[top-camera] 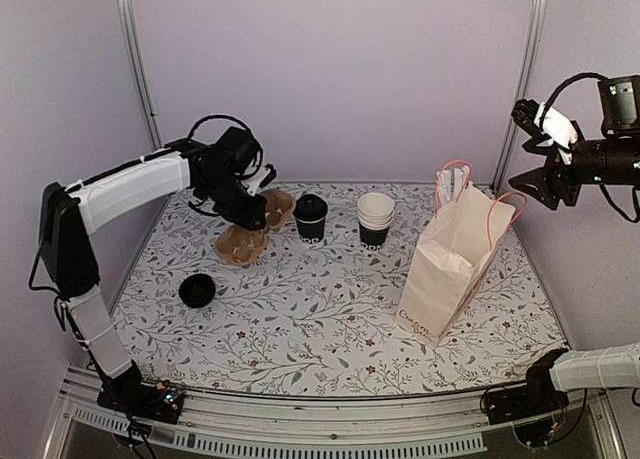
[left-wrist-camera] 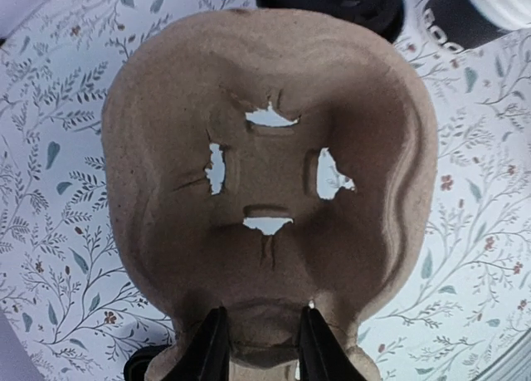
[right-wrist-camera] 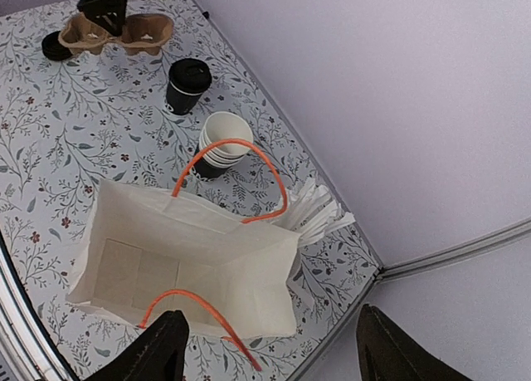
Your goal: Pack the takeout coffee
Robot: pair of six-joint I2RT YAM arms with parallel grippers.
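The takeout coffee (top-camera: 310,217), a small cup with a black lid, stands at the back middle of the table; it also shows in the right wrist view (right-wrist-camera: 187,84). Just left of it lies a brown pulp cup carrier (top-camera: 245,241). My left gripper (top-camera: 256,217) reaches down onto the carrier's middle. In the left wrist view its fingers (left-wrist-camera: 209,348) are at the ridge between the two wells of the carrier (left-wrist-camera: 274,173). My right gripper (top-camera: 527,154) hangs high at the right, open and holding nothing. It looks down into the open paper bag (right-wrist-camera: 191,256).
A stack of lidless cups (top-camera: 375,217) stands right of the coffee. The white bag (top-camera: 450,269) with orange handles stands at the right, pale sticks (right-wrist-camera: 319,215) behind it. A loose black lid (top-camera: 197,290) lies at the left front.
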